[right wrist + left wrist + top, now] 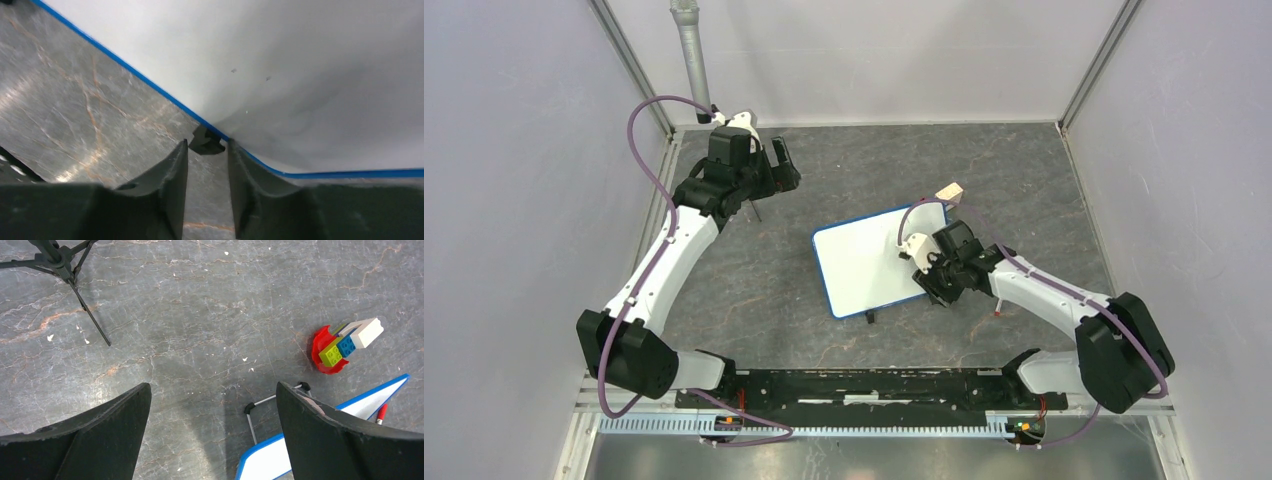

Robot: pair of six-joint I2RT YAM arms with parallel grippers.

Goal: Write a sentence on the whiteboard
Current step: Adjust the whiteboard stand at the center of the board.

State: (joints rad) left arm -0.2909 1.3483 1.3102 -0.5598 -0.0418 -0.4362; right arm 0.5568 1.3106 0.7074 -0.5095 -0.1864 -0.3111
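The grey marbled bench (824, 170) carried the whiteboard (864, 265); the right gripper (207, 150) hovered at its blue rim, jaws narrowly parted on nothing, while the left gripper (212, 387) gaped wide, empty

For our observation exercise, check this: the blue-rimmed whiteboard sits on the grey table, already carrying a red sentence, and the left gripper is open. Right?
Not quite. The whiteboard carries no writing: the top view shows its visible face blank. It is blue-rimmed, sits on the grey table, and the left gripper is open.
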